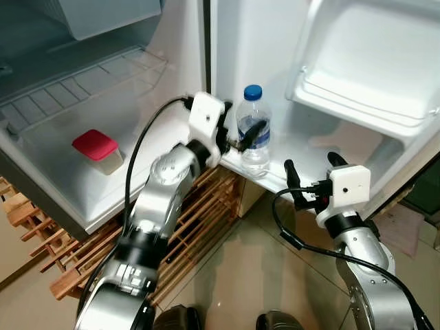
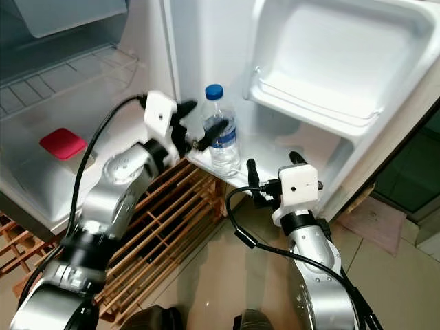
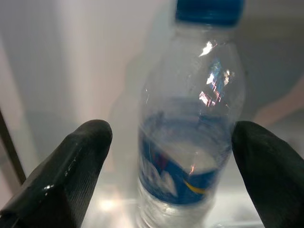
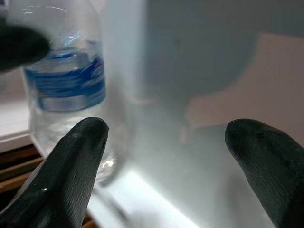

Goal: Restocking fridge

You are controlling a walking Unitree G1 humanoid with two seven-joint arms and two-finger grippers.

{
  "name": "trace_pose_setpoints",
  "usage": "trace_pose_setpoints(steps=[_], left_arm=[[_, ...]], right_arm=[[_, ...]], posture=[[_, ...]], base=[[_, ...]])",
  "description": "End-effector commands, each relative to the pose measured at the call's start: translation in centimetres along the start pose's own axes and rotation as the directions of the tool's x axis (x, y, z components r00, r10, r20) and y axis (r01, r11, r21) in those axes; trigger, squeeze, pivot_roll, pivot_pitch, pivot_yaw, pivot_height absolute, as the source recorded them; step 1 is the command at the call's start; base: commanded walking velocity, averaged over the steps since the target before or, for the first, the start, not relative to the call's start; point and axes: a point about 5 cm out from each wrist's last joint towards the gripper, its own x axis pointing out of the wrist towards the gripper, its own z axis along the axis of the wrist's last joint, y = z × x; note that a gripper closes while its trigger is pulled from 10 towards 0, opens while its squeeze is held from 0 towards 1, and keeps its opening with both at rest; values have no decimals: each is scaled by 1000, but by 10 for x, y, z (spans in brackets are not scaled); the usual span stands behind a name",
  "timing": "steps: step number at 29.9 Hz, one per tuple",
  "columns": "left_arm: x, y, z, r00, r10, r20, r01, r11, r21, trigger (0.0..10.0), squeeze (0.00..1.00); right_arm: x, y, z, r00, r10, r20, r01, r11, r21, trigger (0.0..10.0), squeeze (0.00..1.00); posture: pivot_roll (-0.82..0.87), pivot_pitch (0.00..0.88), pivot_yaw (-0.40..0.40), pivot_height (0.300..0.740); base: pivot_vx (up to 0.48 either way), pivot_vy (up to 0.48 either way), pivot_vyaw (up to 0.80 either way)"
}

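Small white fridge [image 1: 62, 172] standing open on a tiled floor, wooden slat rack [image 1: 199, 220] beneath it; door swung wide with its shelves facing the robot.

Left gripper [image 1: 242, 136]: jaws released, straddling the water bottle [image 1: 254, 130] at label height, one finger to each side, a gap visible only on the left side in the left wrist view [image 3: 190, 156]. Bottle stands upright on the lower door shelf [image 1: 271, 180], near the hinge-side corner, blue cap on.

Right gripper [image 2: 269, 170]: jaws also spread, hovering just over the same shelf beside the bottle, holding nothing.

Judgement: the bottle looks placed, and the step in hand is the release. Doing it well means drawing the left gripper straight back along its fingers, no sideways drift, so neither pad clips the label and tips the bottle off the shelf lip.

Further in: red-lidded container [image 1: 97, 151] on the fridge floor, wire shelf [image 1: 75, 86] above.
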Motion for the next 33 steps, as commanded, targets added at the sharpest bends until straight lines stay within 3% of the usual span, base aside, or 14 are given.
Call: trace_pose_setpoints(steps=[1,7,10,14,15,17,24,30,31,33], left_arm=[[-4,-1,0,1000,-4,-26,4,1000,17,10000,0],[-20,2,-9,997,58,-46,-59,998,-16,10000,0],[-31,11,-13,989,133,-59,-136,990,-45,10000,0],[-57,17,-27,972,224,-70,-222,974,44,10000,0],[-57,17,-27,972,224,-70,-222,974,44,10000,0],[-73,21,-38,949,297,-109,-293,955,49,10000,0],[-102,27,-51,898,422,-121,-410,905,112,10000,0],[-99,30,-49,868,484,-109,-465,871,157,10000,0],[-96,34,-47,845,526,-93,-508,845,168,10000,0],[-95,36,-47,834,544,-91,-526,834,168,10000,0]], right_arm=[[2,-3,0,1000,-10,11,10,1000,-11,10000,0],[3,-2,-1,1000,-6,16,6,1000,-16,10000,0],[4,-1,-1,1000,-5,21,5,1000,-16,10000,0],[3,0,1,999,-26,32,26,1000,-2,10000,0],[3,0,1,999,-26,32,26,1000,-2,10000,0],[0,2,-2,999,-31,22,31,999,7,10000,0],[-4,10,-6,999,-30,17,30,999,19,10000,0],[-11,9,-21,997,-67,-34,69,996,61,10000,0],[-12,7,-28,996,-65,-59,69,996,60,10000,0],[-12,6,-30,996,-65,-66,69,996,57,10000,0]], posture=[[-193,12,14,727],[-188,11,9,727],[-185,11,11,727],[-184,10,14,727],[-184,10,14,727],[-174,12,17,727],[-163,11,14,727],[-154,14,19,727],[-152,14,20,727],[-150,14,20,727]], base=[[0,0,0],[0,0,0],[0,0,0],[0,0,0],[0,0,0],[0,0,0],[0,0,0],[0,0,0],[0,0,0],[0,0,0]])
